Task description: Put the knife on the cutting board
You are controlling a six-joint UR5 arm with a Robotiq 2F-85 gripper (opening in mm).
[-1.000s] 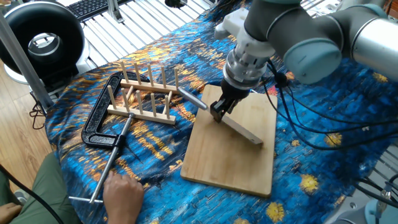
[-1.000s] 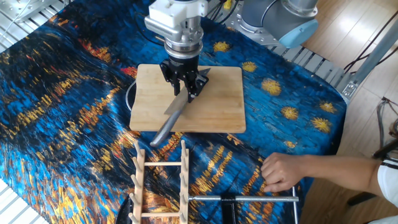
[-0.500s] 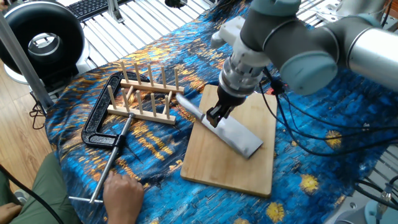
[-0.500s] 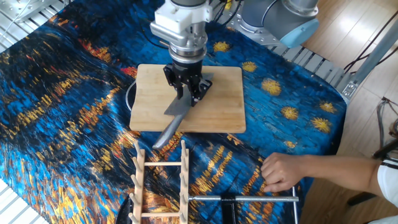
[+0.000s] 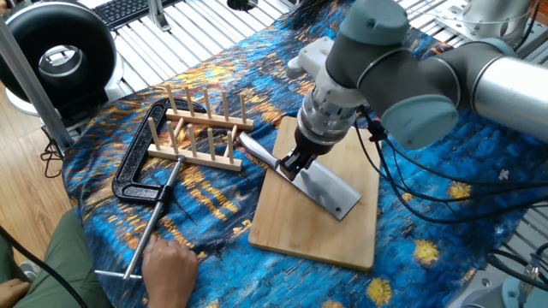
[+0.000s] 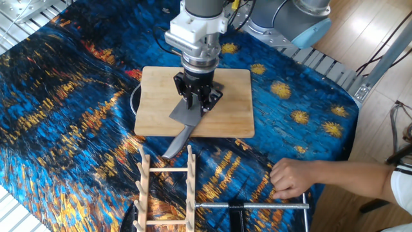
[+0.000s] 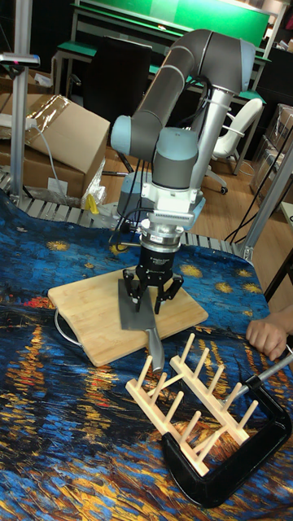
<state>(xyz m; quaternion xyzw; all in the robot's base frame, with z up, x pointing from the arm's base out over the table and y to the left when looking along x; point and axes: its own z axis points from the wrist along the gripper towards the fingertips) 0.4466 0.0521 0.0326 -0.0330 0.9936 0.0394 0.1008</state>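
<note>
- Gripper (image 7: 151, 298): points straight down over the cutting board, its fingers spread apart one over the blade's flat face and the other past its long edge, near the handle end; whether the pads press the steel cannot be told.
- Knife (image 5: 321, 188): the broad blade lies flat, or nearly so, on the cutting board (image 5: 342, 235), with the small hole toward 4 o'clock in one fixed view. The handle (image 6: 176, 145) overhangs the board's edge that faces the peg rack, its tip above the cloth.
- Cutting board in the other fixed view (image 6: 154, 96): bare wood lies open at 9 o'clock and 3 o'clock of the gripper; the blade occupies the middle strip.
- Peg rack (image 5: 199, 128): stands just beside the handle tip, at 9 o'clock of the board in one fixed view; the narrowest gap in the scene.
- Black C-clamp (image 5: 137, 167): lies on the rack's far side from the board, its screw rod (image 5: 152, 218) running toward 7 o'clock.
- Person's hand (image 6: 293, 177): rests on the blue patterned cloth (image 6: 58, 96) by the rod end, well apart from the board.
</note>
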